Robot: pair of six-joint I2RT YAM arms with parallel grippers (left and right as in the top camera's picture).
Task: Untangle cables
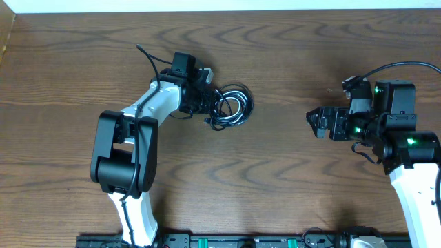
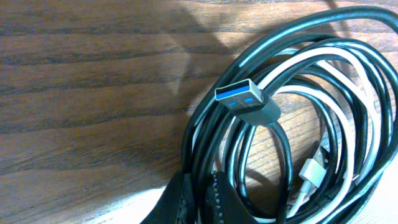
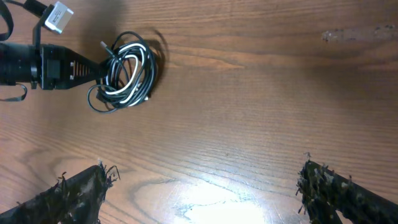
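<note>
Two cables, one black cable (image 2: 258, 112) and one white cable (image 2: 305, 62), lie coiled together on the table (image 1: 289, 172). The left gripper (image 2: 198, 193) pinches black strands; the right gripper (image 1: 313, 122) gapes wide, well apart.

Soft light, glare on table (image 3: 205, 196)

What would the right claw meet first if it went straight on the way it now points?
Probably the bare table: the right claw stands open over wood, the cables lie aside. Depth is unclear.
</note>
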